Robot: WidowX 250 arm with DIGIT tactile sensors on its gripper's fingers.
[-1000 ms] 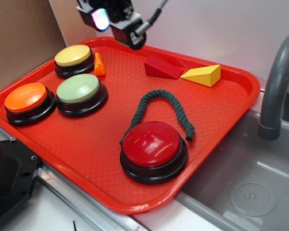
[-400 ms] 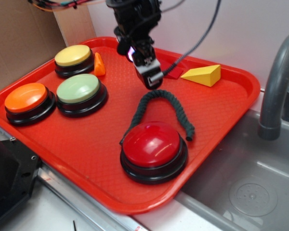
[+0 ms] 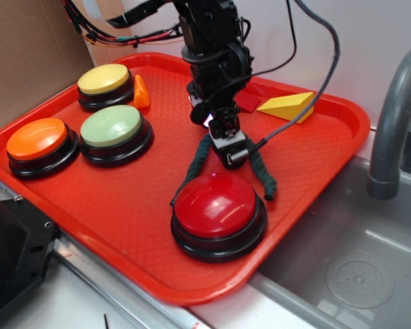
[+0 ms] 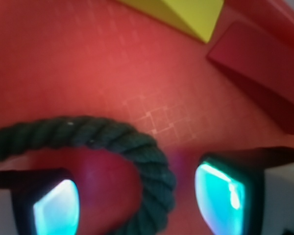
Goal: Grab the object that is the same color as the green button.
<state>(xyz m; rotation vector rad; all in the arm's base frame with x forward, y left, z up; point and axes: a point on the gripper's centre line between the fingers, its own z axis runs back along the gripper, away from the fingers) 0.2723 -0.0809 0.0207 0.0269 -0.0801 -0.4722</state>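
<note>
Rope [image 3: 264, 175], dark green and darker than the pale-green button [image 3: 112, 126] at nine o'clock on the red tray [image 3: 123, 205], is being straddled at its bend, just above the red button [image 3: 218, 205] at tray centre. The gripper [image 4: 137, 196] is being held spread, one finger [image 4: 220, 193] on each side. The grasp step is judged to be in hand: a slight lowering and a closing on the strand are being called for next.

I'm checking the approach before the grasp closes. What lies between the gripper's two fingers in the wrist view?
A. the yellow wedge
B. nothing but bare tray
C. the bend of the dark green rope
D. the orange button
C. In the wrist view the dark green rope curves down between the two lit fingers of the open gripper, while the yellow wedge lies further off at the top of the frame.
</note>
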